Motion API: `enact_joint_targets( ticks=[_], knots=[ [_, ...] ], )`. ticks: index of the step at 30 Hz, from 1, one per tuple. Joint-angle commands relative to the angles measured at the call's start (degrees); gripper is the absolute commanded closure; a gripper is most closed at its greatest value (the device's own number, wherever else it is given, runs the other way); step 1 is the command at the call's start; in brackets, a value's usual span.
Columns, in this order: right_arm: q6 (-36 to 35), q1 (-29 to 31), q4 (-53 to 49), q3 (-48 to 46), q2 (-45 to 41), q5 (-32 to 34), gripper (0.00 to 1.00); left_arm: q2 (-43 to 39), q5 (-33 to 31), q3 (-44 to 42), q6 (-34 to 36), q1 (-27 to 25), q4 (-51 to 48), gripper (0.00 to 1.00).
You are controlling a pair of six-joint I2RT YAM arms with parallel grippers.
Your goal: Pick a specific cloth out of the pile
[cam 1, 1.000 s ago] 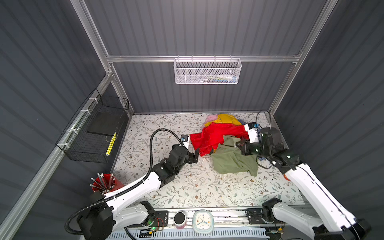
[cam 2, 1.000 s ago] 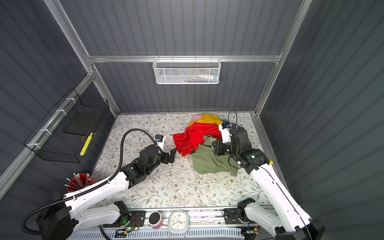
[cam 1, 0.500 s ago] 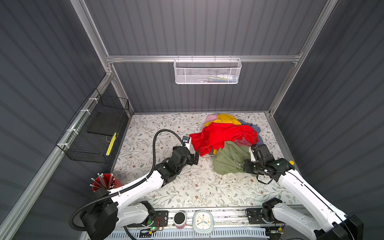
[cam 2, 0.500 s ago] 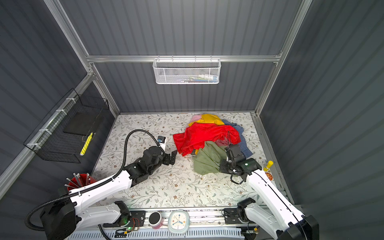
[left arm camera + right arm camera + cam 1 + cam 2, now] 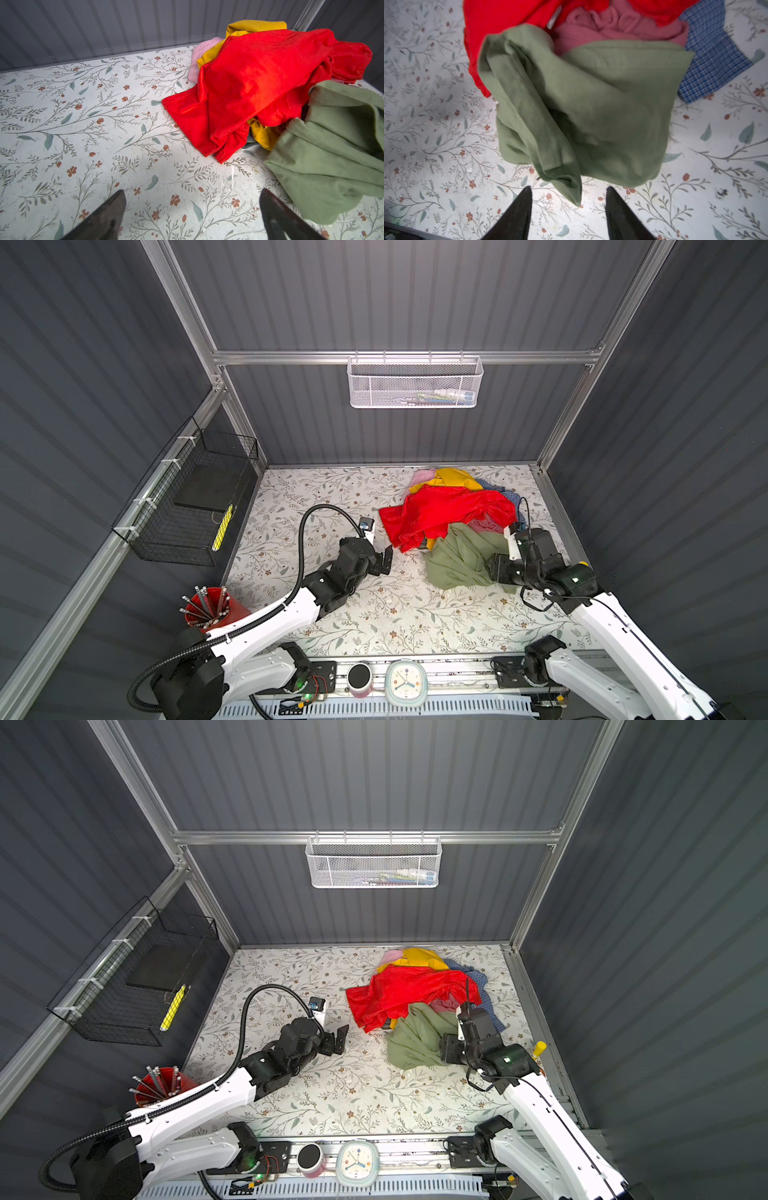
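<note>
Dropped cloth [image 5: 457, 560] lies lengthwise from pile [image 5: 449, 506] toward parted right gripper [image 5: 569, 188].

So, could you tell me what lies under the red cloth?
Yellow cloth and dusty-pink cloth poke out beneath the red cloth; whatever lies deeper is covered.

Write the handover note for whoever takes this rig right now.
Left claw: open, empty, over the floral table.
Right claw: open, gripping nothing; the soft olive-green cloth has a corner between its parted fingers.
Cloth: on the table at the near edge of the heap of mixed cloths, touching the bright red cloth and the dusty-pink cloth.
Done: cloth uncovered, mostly out.
To do: probably regrasp and drag it clear.
</note>
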Motion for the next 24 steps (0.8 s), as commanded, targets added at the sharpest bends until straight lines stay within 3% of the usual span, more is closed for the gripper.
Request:
enact_joint_targets(
  ticks=[1,6,11,14,20,24],
  knots=[
    [-5.03,1.32,-2.65,3.03,0.12,2.56,0.39,-1.27,-1.21,0.02,-0.43,-0.29,-1.83,0.0],
    [-12.73,7.47,-3.23,5.49,3.54,4.7,0.37,-1.39,-1.31,0.07,-0.66,-0.26,-2.27,0.0],
    [-22.13,20.19,-7.36,10.56,13.89,12.54,0.32,-1.03,-1.07,0.38,-0.92,-0.32,-2.63,0.0],
    [-25.83,24.03,-8.25,12.22,20.1,14.48,0.28,-1.37,-1.25,0.4,-1.23,-0.32,-2.97,0.0],
    [-31.52,28.04,-10.89,13.61,29.27,20.06,0.2,-4.14,-2.76,-0.91,-2.0,-0.3,-3.86,0.0],
    [-34.63,28.21,-8.1,9.98,32.47,23.81,0.03,-5.77,-3.46,-1.62,-2.21,-0.32,-4.77,0.0]
  ],
)
